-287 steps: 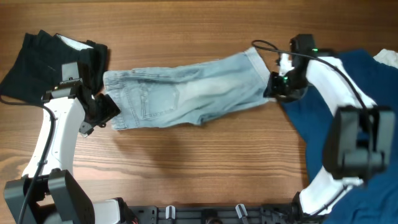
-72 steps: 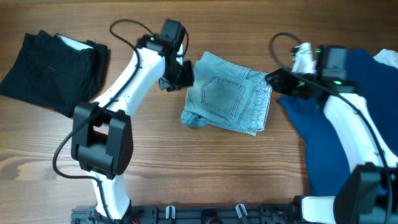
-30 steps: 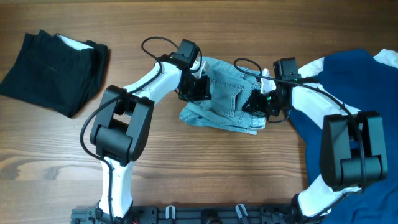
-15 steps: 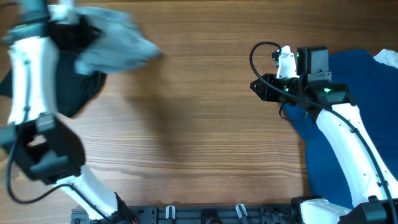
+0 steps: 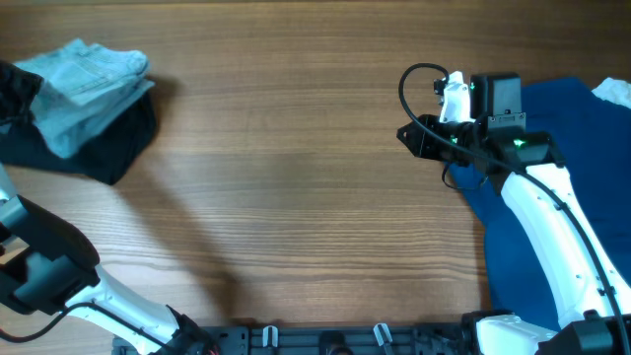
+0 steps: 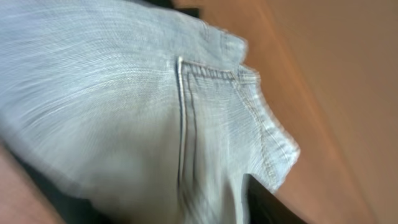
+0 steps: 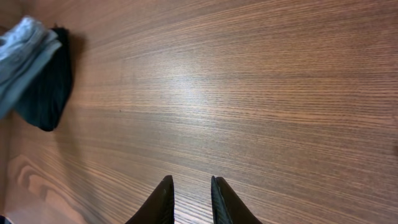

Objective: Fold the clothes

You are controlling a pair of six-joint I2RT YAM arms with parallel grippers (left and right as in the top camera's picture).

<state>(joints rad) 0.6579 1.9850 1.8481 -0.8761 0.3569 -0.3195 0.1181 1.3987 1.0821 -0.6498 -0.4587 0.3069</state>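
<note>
The pale-blue denim shorts [image 5: 89, 71] lie folded in a bundle on the black garment [image 5: 113, 148] at the table's far left back. My left gripper [image 5: 18, 87] sits at the frame's left edge against that pile. The left wrist view is filled with blurred denim [image 6: 155, 106], and only one dark finger [image 6: 267, 205] shows beside the cloth. My right gripper [image 5: 406, 136] hovers over bare wood at centre right, its fingers a narrow gap apart with nothing between them [image 7: 189, 186]. The shorts [image 7: 22, 43] and black garment [image 7: 46, 87] show far off in the right wrist view.
A large navy garment [image 5: 582, 168] is spread at the table's right side under my right arm, with a white item [image 5: 616, 91] at the back right corner. Wooden tabletop [image 5: 296, 197] stretches between the two piles.
My left arm has swung the folded shorts from the table's middle to the far left and set them on the black garment. The right gripper has drawn back off the shorts and now stays still.
</note>
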